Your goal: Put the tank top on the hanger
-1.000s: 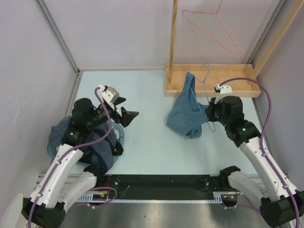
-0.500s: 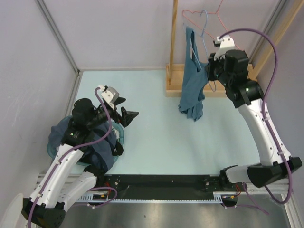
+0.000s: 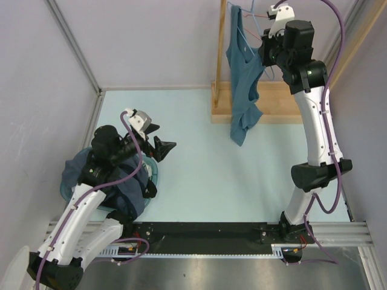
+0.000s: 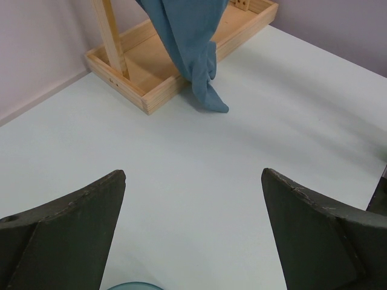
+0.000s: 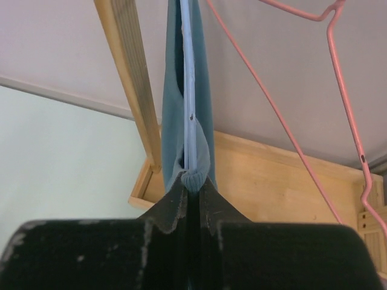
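- You are looking at the tank top (image 3: 242, 78) hanging lengthwise down the wooden stand (image 3: 279, 101), just beside its upright post. Its long axis is running vertically, straps up, hem pointing down past the stand's front edge.
- The hanger (image 5: 188, 78) is sitting inside the top, its light-blue wire rising straight above the stand's base. The hook end is running out of the top of the top view and the right wrist view.
- Your right gripper (image 5: 192, 181) is pinching tight on that wire, high above the stand, with a rolled edge of the fabric caught at the fingertips.
- Your left gripper (image 4: 193, 175) is standing with jaws spread wide and gripping nothing, well to the left of the stand and facing it.
- The right wrist view is giving you what the top view is not: the hanger edge-on, cloth lying on both sides of the wire, and a pink hanger (image 5: 272, 112) hanging just right of it above the stand.
- The left wrist view is showing you the low end alone: the hem's bunched tip is dangling just in front of the stand's front wall. Whether it is touching the table (image 4: 272, 121), you cannot tell.
- Only the top view is showing a dark navy heap of clothes (image 3: 130, 193) well left of the stand, beneath the left arm.
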